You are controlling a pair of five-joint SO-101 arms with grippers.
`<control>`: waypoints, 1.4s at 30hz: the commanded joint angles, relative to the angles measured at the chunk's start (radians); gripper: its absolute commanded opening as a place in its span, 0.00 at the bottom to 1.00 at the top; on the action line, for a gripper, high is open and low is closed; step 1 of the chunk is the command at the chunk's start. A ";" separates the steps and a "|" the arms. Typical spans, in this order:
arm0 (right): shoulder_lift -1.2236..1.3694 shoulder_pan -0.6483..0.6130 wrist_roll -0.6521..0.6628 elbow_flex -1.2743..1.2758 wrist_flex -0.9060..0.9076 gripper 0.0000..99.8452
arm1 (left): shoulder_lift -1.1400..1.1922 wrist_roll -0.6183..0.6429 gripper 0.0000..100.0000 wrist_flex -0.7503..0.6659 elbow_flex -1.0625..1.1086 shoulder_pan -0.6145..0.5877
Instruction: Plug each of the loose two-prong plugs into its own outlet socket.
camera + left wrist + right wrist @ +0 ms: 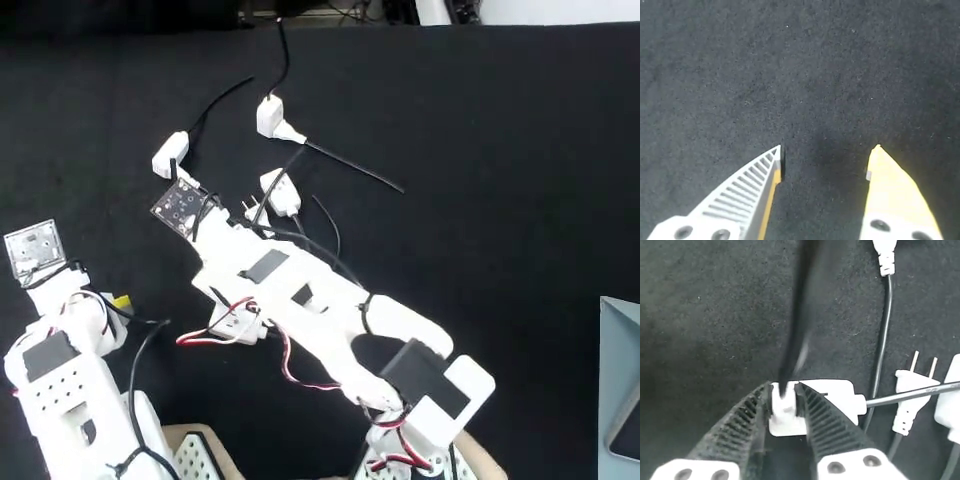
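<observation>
My right gripper is shut on a small white plug whose black cord runs away from it. A white block lies against that plug on its far side. In the high view this plug is left of centre, hidden under the right arm. A loose two-prong plug lies beside it, prongs bare, and appears from above as the loose plug. A third white plug lies farther back. My left gripper is open over bare black cloth at the near left.
Thin black cords trail across the black cloth around the plugs. A grey container stands at the right edge. Only black cloth lies at the front between the arm bases. The right half of the cloth holds nothing else.
</observation>
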 commanded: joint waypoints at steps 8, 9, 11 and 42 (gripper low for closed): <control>-0.328 0.011 -0.012 -0.030 0.256 0.21 | -0.012 0.005 0.28 -0.014 -0.001 0.002; -0.374 0.011 -0.020 -0.028 0.288 0.21 | -0.012 0.005 0.28 -0.014 -0.001 0.002; -0.466 0.014 -0.032 -0.028 0.365 0.21 | -0.012 0.005 0.28 -0.014 -0.005 0.002; -1.221 0.594 -0.075 0.390 0.585 0.01 | 0.077 -0.064 0.36 0.008 -0.174 0.674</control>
